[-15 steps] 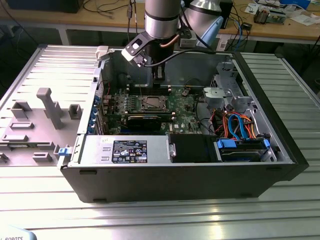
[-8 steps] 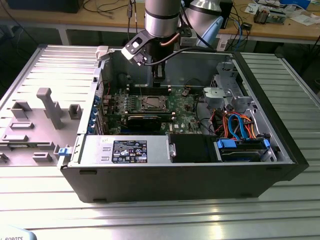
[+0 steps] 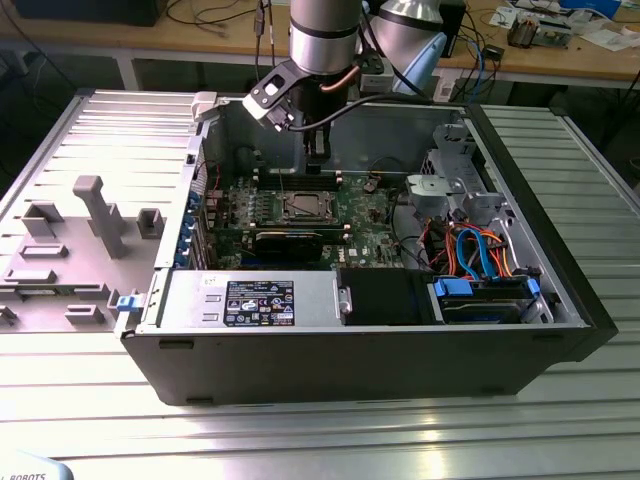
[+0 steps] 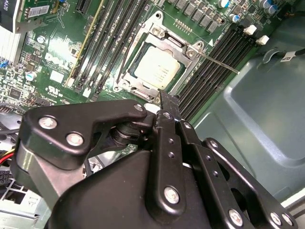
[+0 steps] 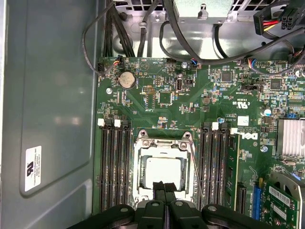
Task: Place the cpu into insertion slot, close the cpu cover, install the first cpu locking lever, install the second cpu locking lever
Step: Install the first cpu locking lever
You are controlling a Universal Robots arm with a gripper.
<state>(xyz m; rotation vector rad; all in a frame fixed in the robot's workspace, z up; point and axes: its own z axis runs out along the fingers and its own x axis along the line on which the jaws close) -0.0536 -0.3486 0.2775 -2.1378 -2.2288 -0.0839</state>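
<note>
Claw (image 5: pixel 165 185), clenched on nothing, hangs over the edge of the cpu (image 3: pixel 300 207), near the exterior view's centre, seated beneath the lowered cpu cover (image 5: pixel 139 167).

Silvery arm (image 3: pixel 325 35) with pale-blue joint cap (image 3: pixel 421 57) and black cables (image 3: pixel 352 103); matte black tool (image 5: pixel 164 186) studded with silver screws (image 4: pixel 171 194)

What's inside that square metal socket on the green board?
The cpu, its silvery top showing through the window of the cpu cover. Whatever lies beneath it is hidden, and the gripper covers one edge.
</note>
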